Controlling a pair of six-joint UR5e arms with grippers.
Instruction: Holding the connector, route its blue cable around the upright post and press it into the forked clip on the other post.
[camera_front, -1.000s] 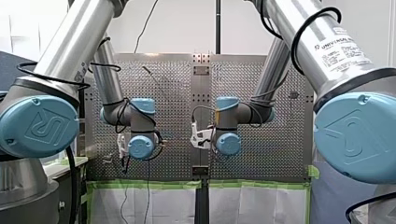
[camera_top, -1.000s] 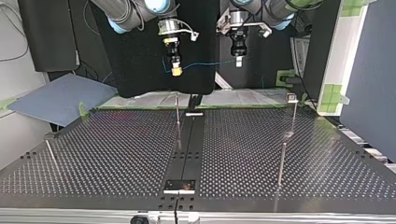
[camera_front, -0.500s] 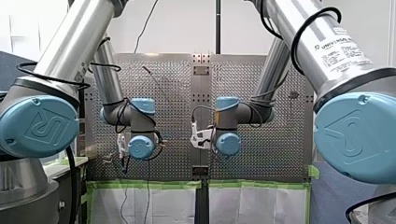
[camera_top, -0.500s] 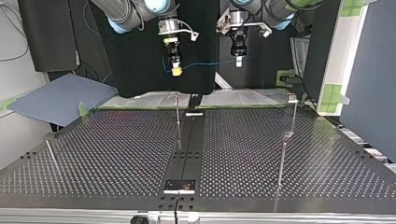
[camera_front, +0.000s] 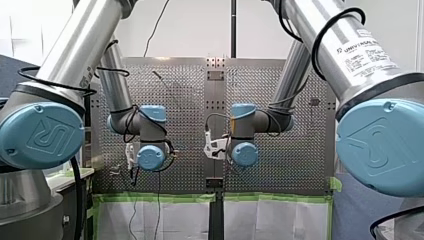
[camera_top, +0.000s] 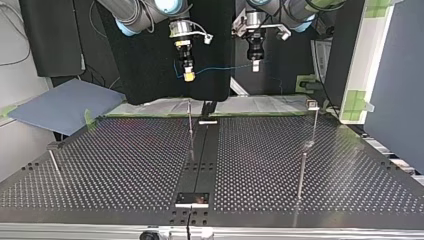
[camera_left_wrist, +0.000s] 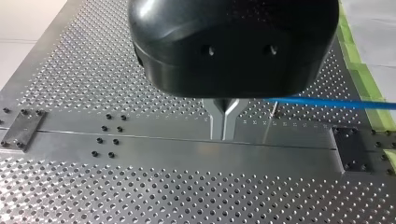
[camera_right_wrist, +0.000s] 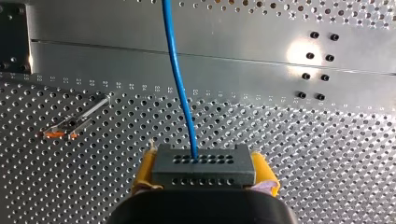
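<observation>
In the right wrist view my right gripper (camera_right_wrist: 204, 175), with yellow pads, is shut on a dark grey connector (camera_right_wrist: 204, 164). The blue cable (camera_right_wrist: 180, 79) leaves the connector's face and runs ahead over the plate. In the top view that gripper (camera_top: 188, 76) hangs high above the table's far edge, and the cable (camera_top: 222, 68) spans across to my left gripper (camera_top: 255, 67). My left gripper's (camera_left_wrist: 224, 135) metal fingers are shut, and the cable (camera_left_wrist: 327, 102) comes out sideways from near their roots. A thin upright post (camera_top: 190, 122) stands below. A post with a clip on top (camera_top: 313, 105) stands at the top view's right.
Another post (camera_top: 301, 172) stands nearer the camera at the top view's right, and a leaning one (camera_top: 55, 162) at its left. A dark centre strip (camera_top: 200, 165) runs along the perforated table. Beside my right gripper, a post with an orange-marked clip (camera_right_wrist: 74, 122) is seen end-on.
</observation>
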